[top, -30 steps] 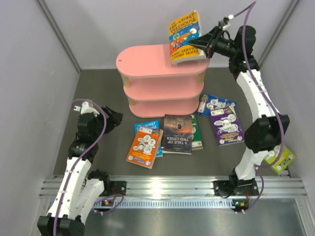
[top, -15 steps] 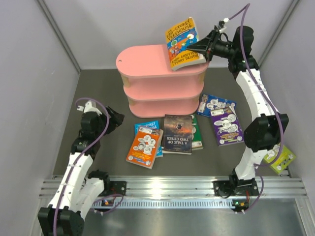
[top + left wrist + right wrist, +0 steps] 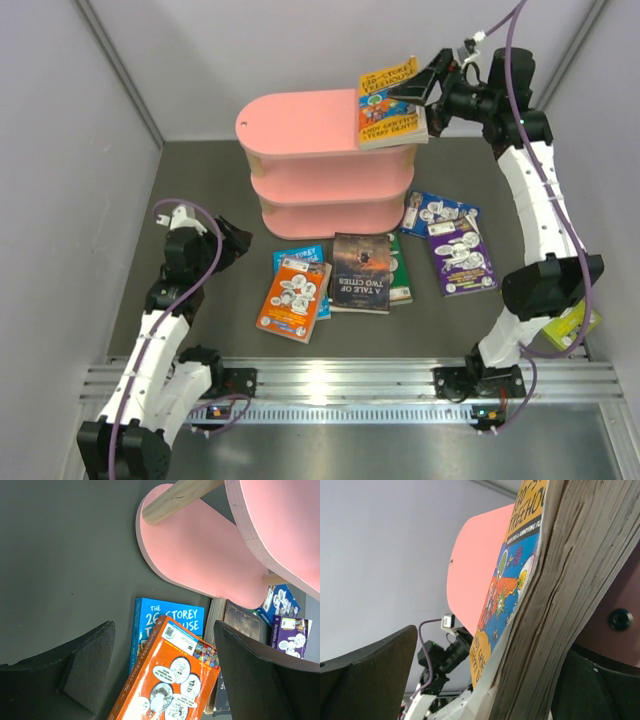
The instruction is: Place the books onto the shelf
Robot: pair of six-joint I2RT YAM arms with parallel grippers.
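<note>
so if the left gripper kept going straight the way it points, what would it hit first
Most likely the orange book, which lies on the blue book: the left wrist view shows it straight ahead between the open jaws of the left gripper. Depth is unclear, so this is a guess.

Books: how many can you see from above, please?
8. Treehouse book on the shelf top; on the table: orange book atop blue book, A Tale of Two Cities atop green book, navy book touching purple book, lime book behind the right arm. Others may be hidden.
</note>
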